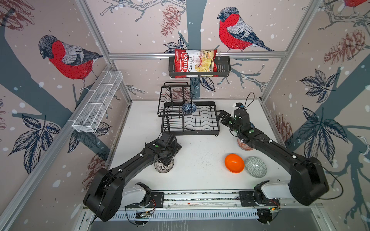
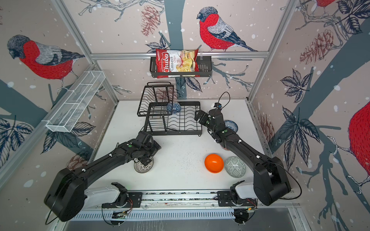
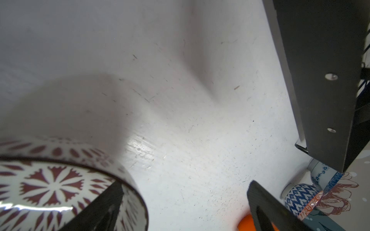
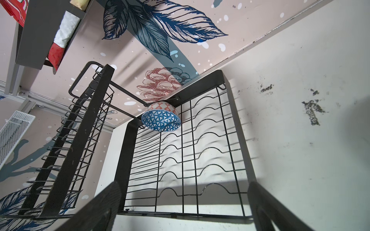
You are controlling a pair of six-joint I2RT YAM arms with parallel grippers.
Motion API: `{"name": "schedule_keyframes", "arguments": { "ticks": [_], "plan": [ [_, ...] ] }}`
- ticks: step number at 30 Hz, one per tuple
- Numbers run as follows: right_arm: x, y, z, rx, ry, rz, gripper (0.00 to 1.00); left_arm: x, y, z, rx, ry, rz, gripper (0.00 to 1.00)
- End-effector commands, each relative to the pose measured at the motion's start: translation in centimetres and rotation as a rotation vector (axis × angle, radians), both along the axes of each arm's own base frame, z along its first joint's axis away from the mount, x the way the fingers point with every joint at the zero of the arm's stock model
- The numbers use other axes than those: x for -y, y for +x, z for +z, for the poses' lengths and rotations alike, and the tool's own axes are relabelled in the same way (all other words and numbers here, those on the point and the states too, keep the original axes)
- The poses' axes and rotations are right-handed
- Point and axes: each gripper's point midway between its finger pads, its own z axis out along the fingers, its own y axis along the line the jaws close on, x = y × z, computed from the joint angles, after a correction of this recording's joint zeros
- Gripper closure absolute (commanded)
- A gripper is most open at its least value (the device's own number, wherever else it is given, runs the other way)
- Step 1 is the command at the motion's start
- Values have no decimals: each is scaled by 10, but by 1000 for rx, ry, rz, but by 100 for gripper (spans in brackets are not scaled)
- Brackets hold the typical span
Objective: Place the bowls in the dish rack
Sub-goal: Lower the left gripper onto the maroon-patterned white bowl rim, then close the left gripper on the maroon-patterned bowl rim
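Bowls: only the dark blue geometric bowl (image 1: 189, 107) in the dish rack (image 1: 194, 132), tipped on its side on the base tray beside the upper shelf's post. On the worktop (image 1: 200, 152): dark red-white radial bowl (image 1: 164, 167), orange bowl (image 1: 234, 163), grey-green bowl (image 1: 255, 167), plus the orange-white bowl (image 1: 243, 147) and the blue-white floral bowl (image 2: 231, 125), both partly hidden by the right arm. Left tool (image 3: 185, 184) spread wide, empty, one finger (image 3: 100, 210) at the radial bowl's rim. Right tool (image 4: 185, 186) spread wide, empty, facing the rack. Likely risks: glossy rim slipping from a thin pinch; tipped bowl rolling on any nudge to the rack; right arm clipping the bowls beneath it.
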Motion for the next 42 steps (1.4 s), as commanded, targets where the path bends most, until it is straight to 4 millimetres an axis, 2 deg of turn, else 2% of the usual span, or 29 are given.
{"name": "schedule_keyframes", "arguments": {
  "ticks": [1, 15, 23, 24, 25, 28, 30, 32, 34, 37, 42],
  "plan": [
    [3, 1, 6, 16, 18, -5, 0, 15, 11, 7, 54, -13, -61, 3],
    [18, -1, 4, 2, 21, -28, 0, 74, 13, 3, 61, 0, -257, 3],
    [30, -5, 6, 7, 37, -54, 0, 117, 15, 14, 114, 38, -404, 3],
    [33, -5, 7, 9, 39, -60, 0, 118, 13, 9, 107, 57, -421, 3],
    [35, -6, 8, 13, 43, -66, 0, 126, 17, 16, 128, 53, -433, 3],
    [41, -6, 6, 7, 42, -75, 0, 138, 20, 18, 152, 58, -472, 3],
    [45, -10, 16, 26, 47, -77, 0, 145, 24, 21, 160, 57, -490, 3],
    [51, -11, 16, 24, 43, -87, 0, 149, 27, 25, 174, 64, -512, 3],
    [59, -13, 18, 29, 43, -101, 0, 151, 34, 39, 220, 95, -529, 3],
    [70, -16, 21, 42, 45, -123, 0, 133, 46, 61, 303, 234, -533, 3],
    [80, -18, 24, 54, 50, -143, 0, 86, 53, 81, 331, 501, -542, 3]
  ]
}}
